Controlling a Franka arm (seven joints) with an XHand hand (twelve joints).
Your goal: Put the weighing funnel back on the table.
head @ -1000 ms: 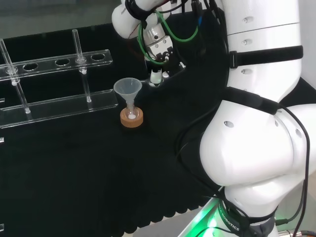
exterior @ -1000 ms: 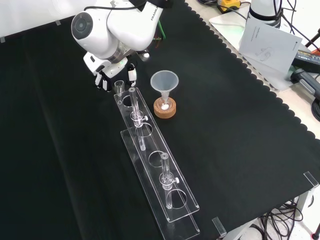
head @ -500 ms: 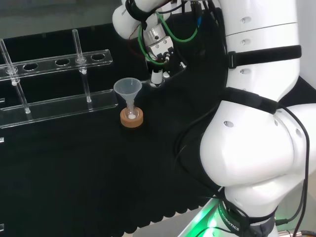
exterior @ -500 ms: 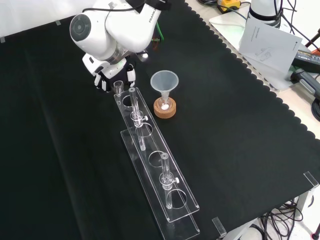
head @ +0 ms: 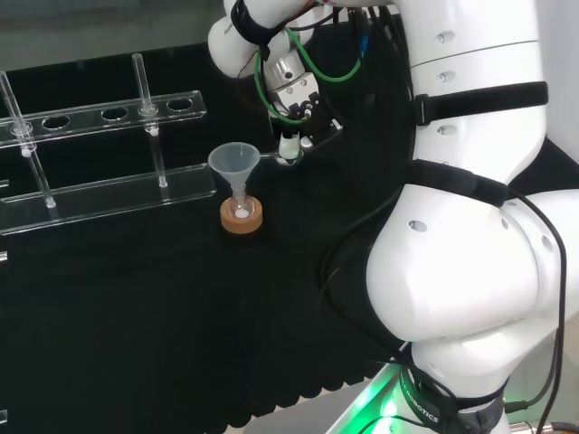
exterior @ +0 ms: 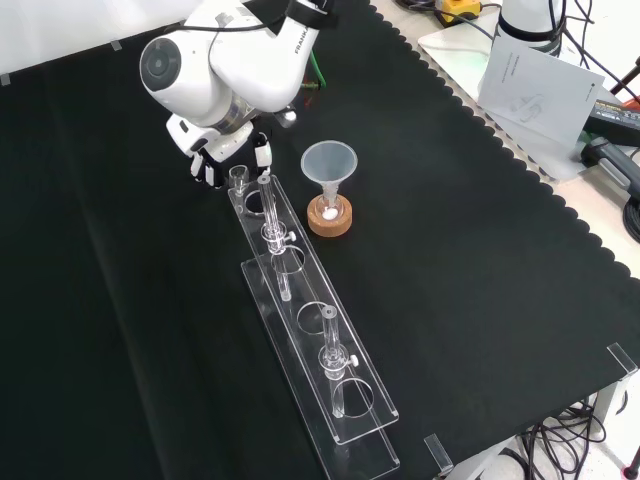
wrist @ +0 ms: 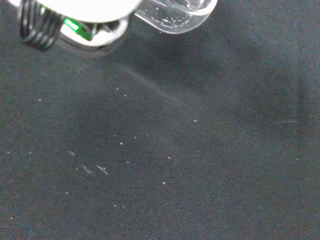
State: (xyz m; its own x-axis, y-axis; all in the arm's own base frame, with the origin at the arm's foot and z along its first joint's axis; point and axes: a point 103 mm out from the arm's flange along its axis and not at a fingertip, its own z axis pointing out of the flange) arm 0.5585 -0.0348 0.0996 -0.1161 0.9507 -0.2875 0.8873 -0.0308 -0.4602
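Observation:
The weighing funnel (exterior: pixel 238 177) is a small clear scoop held low over the black cloth, just off the far end of the clear rack. In the head view the weighing funnel (head: pixel 276 156) hangs under the black and white hand (head: pixel 291 137), whose fingers curl down around it. The hand (exterior: pixel 208 160) comes out from under the arm's white link in the front view. Close up in the wrist view, the weighing funnel (wrist: pixel 175 12) sits right against the blurred white hand (wrist: pixel 85 5), with cloth and scattered white grains beneath.
The big funnel (exterior: pixel 328 160) stands stem down in a small flask on a cork ring (exterior: pixel 330 218), right of the hand in the front view. A long clear rack (exterior: pixel 310 330) with upright tubes runs toward the front. Papers and cables lie beyond the cloth's scalloped edge.
The arm's upper link has shifted slightly up and left in the front view. The hand with the weighing funnel has barely moved.

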